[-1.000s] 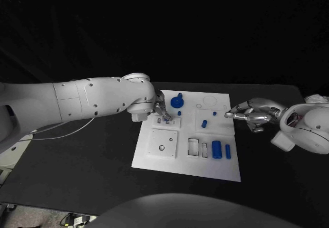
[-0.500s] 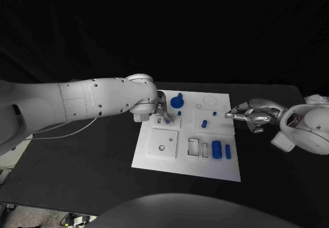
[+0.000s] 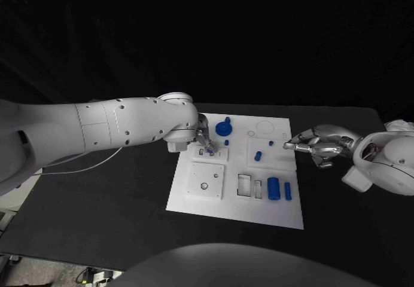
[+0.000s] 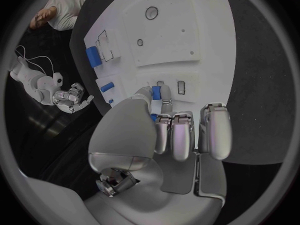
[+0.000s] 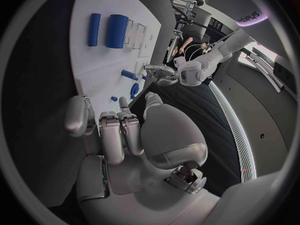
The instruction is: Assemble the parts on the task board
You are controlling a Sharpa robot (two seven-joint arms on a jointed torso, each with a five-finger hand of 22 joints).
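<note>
Work looks early: left hand (image 3: 203,139) fingers pinch a small blue part (image 4: 156,91) over the task board (image 3: 207,200), right hand (image 3: 314,145) curled empty, several parts loose.

One task board (image 3: 194,200), seven blue parts, two hands.
On the white board I count one knob-shaped part (image 3: 224,127), three small pegs (image 3: 257,156), and two cylinders (image 3: 273,188) lower right, one thick, one thin. The left hand (image 3: 203,138) and right hand (image 3: 312,144) are both there.
</note>
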